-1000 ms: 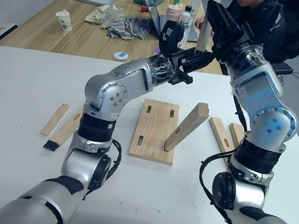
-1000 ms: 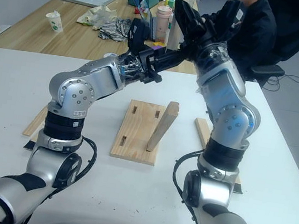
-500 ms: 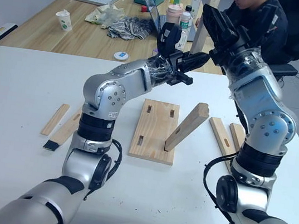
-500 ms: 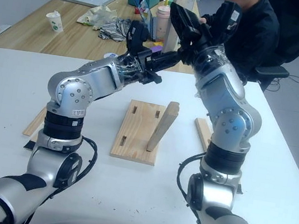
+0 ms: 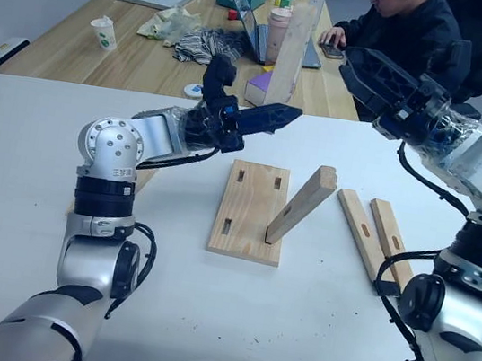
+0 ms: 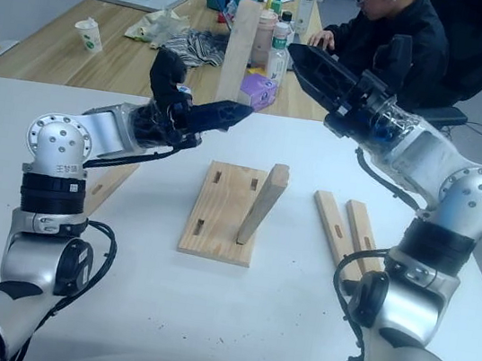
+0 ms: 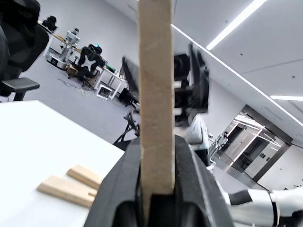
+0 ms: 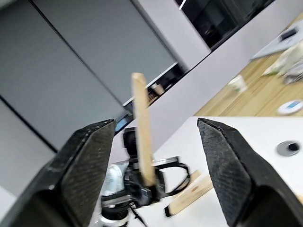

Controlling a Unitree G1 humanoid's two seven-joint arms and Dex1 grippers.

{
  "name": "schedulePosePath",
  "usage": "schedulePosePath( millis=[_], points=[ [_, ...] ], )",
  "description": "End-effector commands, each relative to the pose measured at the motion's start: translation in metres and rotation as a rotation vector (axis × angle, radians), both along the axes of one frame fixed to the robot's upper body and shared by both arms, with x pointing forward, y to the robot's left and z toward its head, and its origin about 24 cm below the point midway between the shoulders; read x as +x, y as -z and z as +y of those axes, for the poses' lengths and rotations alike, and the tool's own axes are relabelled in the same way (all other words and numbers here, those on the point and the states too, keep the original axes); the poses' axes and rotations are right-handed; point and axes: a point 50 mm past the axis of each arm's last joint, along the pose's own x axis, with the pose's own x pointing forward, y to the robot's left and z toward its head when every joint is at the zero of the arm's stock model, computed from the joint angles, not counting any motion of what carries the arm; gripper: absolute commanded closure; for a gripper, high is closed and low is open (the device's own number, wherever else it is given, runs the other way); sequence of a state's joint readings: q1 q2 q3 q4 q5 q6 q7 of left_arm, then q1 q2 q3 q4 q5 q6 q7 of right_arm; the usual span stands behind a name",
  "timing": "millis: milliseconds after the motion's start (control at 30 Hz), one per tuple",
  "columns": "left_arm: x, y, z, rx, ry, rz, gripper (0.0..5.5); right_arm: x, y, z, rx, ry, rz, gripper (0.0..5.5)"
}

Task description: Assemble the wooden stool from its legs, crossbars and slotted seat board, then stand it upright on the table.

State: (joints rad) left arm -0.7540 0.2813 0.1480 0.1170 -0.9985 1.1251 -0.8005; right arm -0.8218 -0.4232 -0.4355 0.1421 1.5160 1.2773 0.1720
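— Which way is the leg pointing?

— Straight up. The leg (image 5: 290, 53) has its long axis vertical. My left pincer (image 5: 283, 114) is clamped on its lower end, a finger pressed flat to each side. Nearly all of its length rises above the fingers.

— And your other pincer?

— My right pincer (image 5: 353, 66) has its fingers spread wide and grips nothing. It hangs level with the leg's lower half, off to my right of it and apart from it, with its tips turned toward the wood.

— Where is the rest of the stool?

— The seat board (image 5: 244, 222) lies flat on the white table (image 5: 25, 166), below my left pincer's tips and a little nearer to me. A second leg (image 5: 303, 201) stands in the board's near slot on my right, and its top leans over to the right. One wooden bar (image 5: 356, 218) and another wooden bar (image 5: 390, 232) lie side by side on the table, below my right pincer and just to the right of the board.
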Motion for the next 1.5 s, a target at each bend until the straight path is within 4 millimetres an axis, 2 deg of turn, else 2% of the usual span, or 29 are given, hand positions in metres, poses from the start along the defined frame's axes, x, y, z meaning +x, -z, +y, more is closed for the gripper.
schedulePosePath(
  millis=[33,200,367,833,1133,1167,1233,1333,1500],
  points=[
    [-0.001,0.008,0.002,0.04,0.005,-0.01,5.11,-0.001,-0.007,0.008,-0.014,-0.048,0.026,2.34],
    [-0.004,0.005,-0.002,0.042,0.037,-0.044,5.11,-0.001,-0.005,0.03,-0.035,-0.092,0.066,2.34],
    [-0.012,0.004,-0.009,0.03,0.083,-0.059,5.11,-0.003,-0.005,0.044,-0.04,-0.128,0.078,2.34],
    [-0.012,0.01,-0.012,0.047,0.085,-0.046,5.11,-0.002,-0.003,0.05,-0.021,-0.116,0.105,4.64],
    [-0.004,0.012,-0.011,0.078,0.036,-0.047,5.11,-0.001,-0.002,0.049,-0.04,-0.109,0.093,4.73],
    [-0.003,0.012,-0.011,0.086,0.029,-0.046,4.75,-0.001,-0.003,0.048,-0.041,-0.104,0.088,4.74],
    [-0.003,0.013,-0.01,0.09,0.032,-0.046,4.47,0.0,-0.004,0.047,-0.049,-0.09,0.078,4.83],
    [-0.003,0.012,-0.008,0.094,0.029,-0.058,4.03,0.003,-0.002,0.04,-0.178,-0.001,-0.013,5.02],
    [-0.002,0.01,0.001,0.099,0.01,-0.071,3.24,0.017,-0.013,0.009,-0.243,0.219,-0.169,5.08]
  ],
)
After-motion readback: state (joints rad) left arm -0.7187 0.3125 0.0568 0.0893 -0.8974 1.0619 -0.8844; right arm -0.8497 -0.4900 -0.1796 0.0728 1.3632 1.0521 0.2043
